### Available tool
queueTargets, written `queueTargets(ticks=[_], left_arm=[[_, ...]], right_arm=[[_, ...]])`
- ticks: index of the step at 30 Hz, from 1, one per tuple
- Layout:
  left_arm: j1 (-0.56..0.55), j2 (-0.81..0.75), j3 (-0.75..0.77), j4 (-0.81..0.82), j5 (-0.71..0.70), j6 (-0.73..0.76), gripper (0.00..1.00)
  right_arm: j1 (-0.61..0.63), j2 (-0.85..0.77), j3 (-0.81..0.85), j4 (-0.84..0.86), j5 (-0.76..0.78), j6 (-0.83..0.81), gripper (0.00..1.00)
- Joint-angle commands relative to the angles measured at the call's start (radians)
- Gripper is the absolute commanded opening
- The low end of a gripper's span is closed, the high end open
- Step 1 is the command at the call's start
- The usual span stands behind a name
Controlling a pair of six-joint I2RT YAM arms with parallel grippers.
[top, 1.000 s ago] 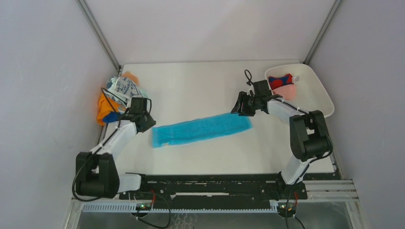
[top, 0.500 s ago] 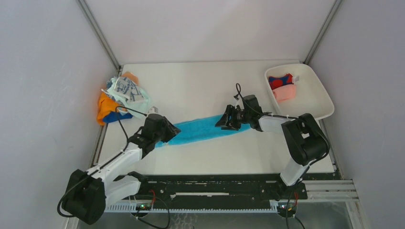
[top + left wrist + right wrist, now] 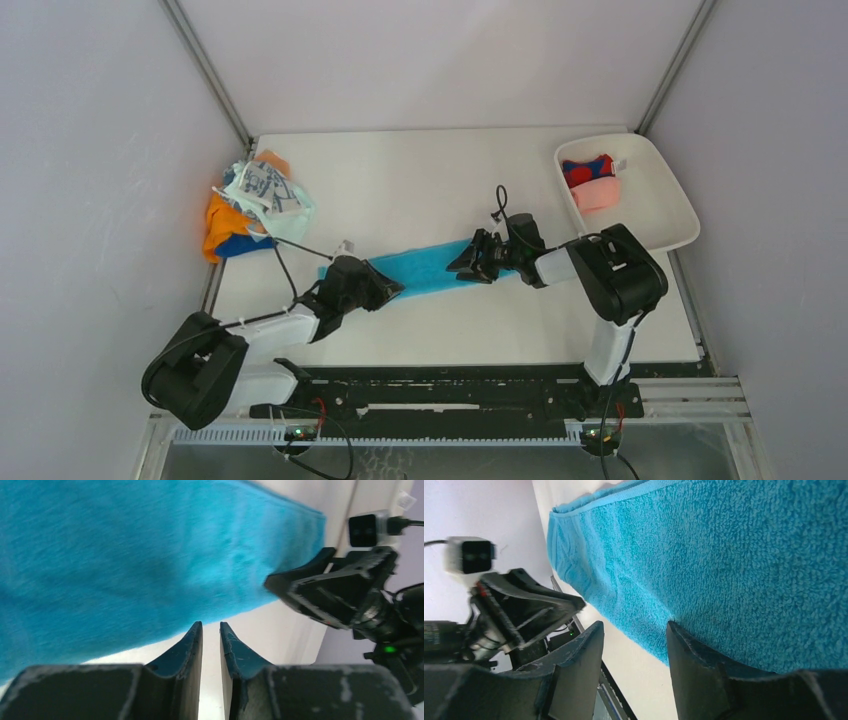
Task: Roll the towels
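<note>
A bright blue towel (image 3: 430,268) lies flat as a long strip across the middle of the table. My left gripper (image 3: 388,290) hovers low over the towel's near edge, a little left of its middle. In the left wrist view its jaws (image 3: 211,626) stand a narrow gap apart with only bare table between them, and the towel (image 3: 125,555) lies just beyond the tips. My right gripper (image 3: 462,266) sits over the towel's right half, facing the left one. It is open (image 3: 635,630), one finger over the towel (image 3: 724,555) and the other over the table.
A heap of loose towels (image 3: 250,205), orange, blue and printed white, lies at the back left by the wall. A white tray (image 3: 660,215) at the back right holds a red-and-blue towel (image 3: 588,170) and a pink one (image 3: 598,195).
My left arm has swung from beside the heap down to the blue towel's near edge, and its jaws have narrowed. My right gripper has moved left along the towel.
</note>
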Motion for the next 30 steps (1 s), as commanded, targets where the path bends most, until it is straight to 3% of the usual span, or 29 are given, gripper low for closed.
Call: queueTargets(ticks=[1, 9, 21, 26, 30], left_arm=[[0.034, -0.012, -0.101, 0.102, -0.034, -0.085, 0.22], [0.2, -0.095, -0.238, 0.067, -0.003, -0.088, 0.2], [0.431, -0.506, -0.228, -0.391, -0.128, 0.008, 0.22], [0.47, -0.471, -0.226, -0.423, -0.113, 0.008, 0.23], [0.471, -0.414, -0.146, -0.474, -0.106, 0.096, 0.21]], right_arm=[[-0.001, 0.028, -0.015, 0.067, 0.031, 0.009, 0.49], [-0.037, 0.069, -0.078, 0.134, 0.071, 0.05, 0.49], [-0.081, 0.023, -0.104, 0.078, 0.124, 0.011, 0.49], [-0.082, 0.019, -0.104, 0.071, 0.131, 0.01, 0.49], [-0.082, 0.002, -0.104, 0.066, 0.134, 0.003, 0.49]])
